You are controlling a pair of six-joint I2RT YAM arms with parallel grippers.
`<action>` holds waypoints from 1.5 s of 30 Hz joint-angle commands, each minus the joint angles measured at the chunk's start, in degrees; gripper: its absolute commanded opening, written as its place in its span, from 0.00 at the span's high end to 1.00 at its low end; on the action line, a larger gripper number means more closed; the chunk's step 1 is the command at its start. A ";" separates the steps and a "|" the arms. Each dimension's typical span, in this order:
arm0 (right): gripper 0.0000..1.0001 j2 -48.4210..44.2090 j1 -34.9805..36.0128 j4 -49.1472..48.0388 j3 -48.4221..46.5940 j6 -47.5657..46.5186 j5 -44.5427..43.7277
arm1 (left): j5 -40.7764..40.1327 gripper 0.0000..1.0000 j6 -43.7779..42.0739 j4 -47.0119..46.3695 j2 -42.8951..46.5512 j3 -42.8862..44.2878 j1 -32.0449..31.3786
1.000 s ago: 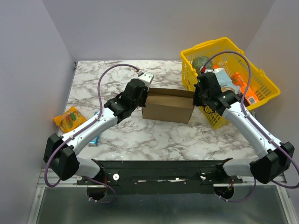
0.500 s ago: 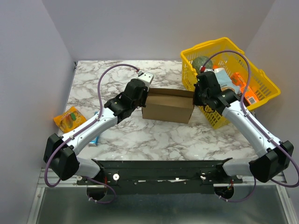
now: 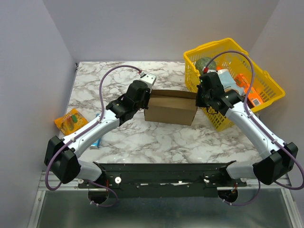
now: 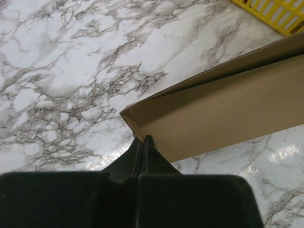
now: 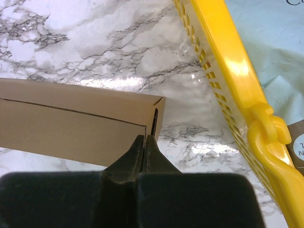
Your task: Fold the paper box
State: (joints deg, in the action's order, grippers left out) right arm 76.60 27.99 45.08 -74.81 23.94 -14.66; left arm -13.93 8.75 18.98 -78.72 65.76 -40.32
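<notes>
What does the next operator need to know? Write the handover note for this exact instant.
Left gripper: fingers shut, tips at the left end of the paper box; whether they pinch cardboard is unclear.
Right gripper: fingers shut, tips at the box's right end, close beside the yellow basket.
Box: held up above the marble table between both arms, outside the basket.
Done: it is a rectangular body with its walls up.
Left: the top appears open, so probably closing the lid and tucking the tabs.
</notes>
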 commanded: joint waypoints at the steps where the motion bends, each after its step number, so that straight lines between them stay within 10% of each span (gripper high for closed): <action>1: 0.99 -0.83 1.63 -6.40 5.62 0.23 11.14 | 8.22 1.00 0.47 13.89 -3.90 -4.50 -2.40; 25: 0.99 -16.39 15.96 -19.86 34.29 4.27 -13.30 | 6.90 1.00 0.39 13.63 -3.63 -5.20 -2.40; 31: 0.26 -20.52 16.05 -8.98 25.60 4.88 -9.35 | 6.99 1.00 -2.42 13.27 -2.58 -6.08 -2.84; 45: 0.14 -24.91 15.96 1.68 11.88 -1.00 -8.81 | 5.32 1.00 -3.92 13.89 -2.67 -5.99 -3.37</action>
State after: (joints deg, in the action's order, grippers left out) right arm 53.45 43.57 43.03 -61.04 24.77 -23.14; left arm -12.82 5.21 17.39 -77.93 64.16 -42.76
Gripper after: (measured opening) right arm 0.866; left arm 0.009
